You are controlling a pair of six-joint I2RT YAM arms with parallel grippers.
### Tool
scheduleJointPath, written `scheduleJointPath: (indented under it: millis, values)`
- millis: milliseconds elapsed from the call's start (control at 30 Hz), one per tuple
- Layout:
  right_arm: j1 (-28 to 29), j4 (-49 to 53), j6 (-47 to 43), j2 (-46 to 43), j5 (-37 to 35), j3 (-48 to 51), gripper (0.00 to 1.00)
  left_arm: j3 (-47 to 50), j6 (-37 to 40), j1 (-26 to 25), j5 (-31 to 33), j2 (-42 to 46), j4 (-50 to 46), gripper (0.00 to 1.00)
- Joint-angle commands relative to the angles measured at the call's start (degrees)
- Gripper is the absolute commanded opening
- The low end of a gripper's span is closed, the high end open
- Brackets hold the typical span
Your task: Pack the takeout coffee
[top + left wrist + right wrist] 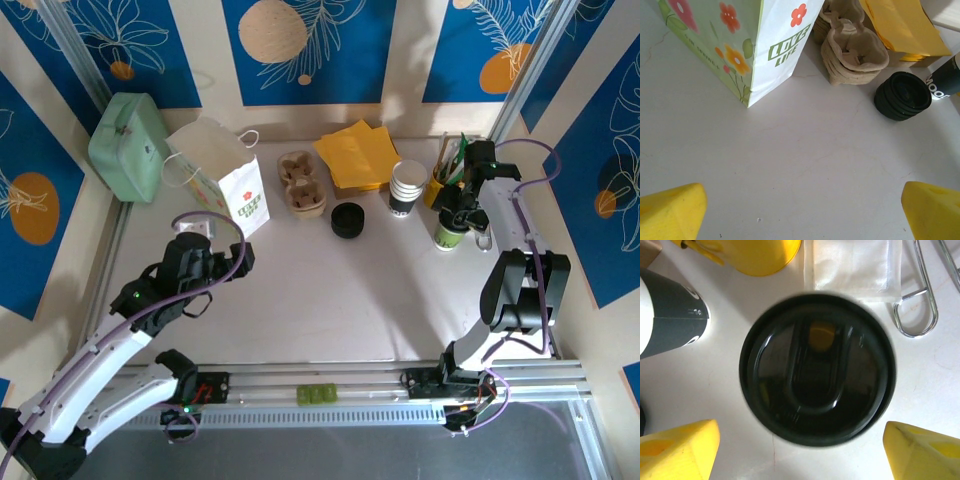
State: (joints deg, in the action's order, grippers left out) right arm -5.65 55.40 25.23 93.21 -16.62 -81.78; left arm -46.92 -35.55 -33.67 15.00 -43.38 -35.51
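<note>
The takeout coffee (449,236), a light-green cup with a round black lid (817,367), stands upright at the right of the table. My right gripper (463,207) hangs directly over it. In the right wrist view the right gripper (800,442) is open, its yellow fingertips (685,445) standing apart from the lid on either side, low in the frame. My left gripper (198,238) sits just in front of the flowered paper bag (225,182). It is open (802,212) over bare table with nothing between its fingers.
Behind the middle of the table are pulp cup carriers (302,186), yellow napkins (357,155), a stack of black lids (347,220) and stacked dark cups (407,188). A yellow cup of sticks (441,186) stands close behind the coffee. A green box (128,146) sits at far left.
</note>
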Motion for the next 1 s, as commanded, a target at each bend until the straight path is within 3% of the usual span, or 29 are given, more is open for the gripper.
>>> scheduleJointPath:
  millis: [0, 433, 567, 833, 967]
  values:
    - [-0.23, 2.56, -1.0, -3.54, 3.29, -2.25, 0.86, -0.24, 0.48, 0.78, -0.85, 0.92, -0.7, 0.99]
    - [0.28, 3.07, -1.08, -14.31, 10.4, -0.59, 0.85, -0.47, 0.22, 0.9, -1.35, 1.67, -1.05, 0.99]
    - [1.02, 1.54, -0.27, -18.22, 16.34, 0.99, 0.85, -0.56, 0.13, 0.92, -1.43, 1.86, -1.23, 0.99]
    - [3.46, -8.35, 4.72, -25.01, 34.87, 7.68, 0.85, -1.83, 0.69, 0.98, -0.16, 1.37, -2.52, 0.99]
    - [7.47, -13.02, 6.75, -26.24, 37.89, 10.38, 0.84, -3.0, 0.46, 1.22, 0.32, 0.08, -2.79, 0.99]
